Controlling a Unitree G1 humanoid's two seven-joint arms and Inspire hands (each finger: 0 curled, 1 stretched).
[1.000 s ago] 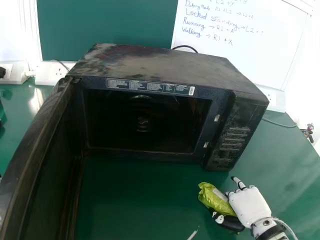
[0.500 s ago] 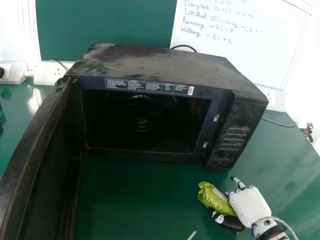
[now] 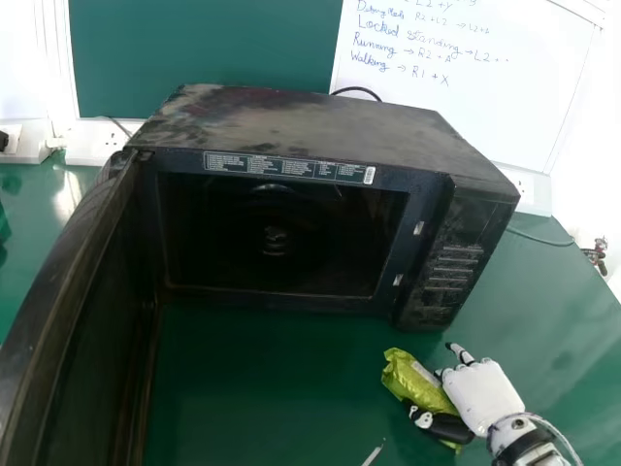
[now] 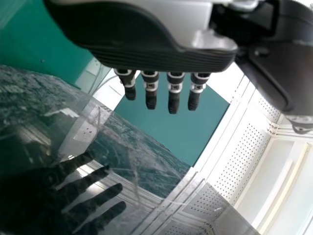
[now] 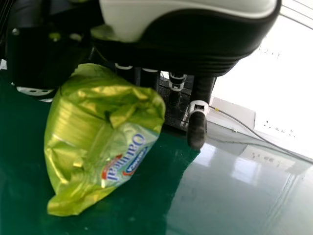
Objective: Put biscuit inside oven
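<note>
Right hand (image 3: 480, 396) has biscuit packet (image 3: 412, 381) pinched at its 9 o'clock in head view, long axis roughly 11-to-5, oven cavity (image 3: 281, 257) 10–11 o'clock from packet.

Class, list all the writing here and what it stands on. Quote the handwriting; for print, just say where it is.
Whiteboard: "Running → R2 + A"
Whiteboard: "Walking → R1 + X"
Whiteboard: "Locked standing → L2", ending unclear
Whiteboard, upper lines: partly cut off or too small to read surely
Biscuit packet: print on its pale patch
Oven: label strip on its front, too small to read
</note>
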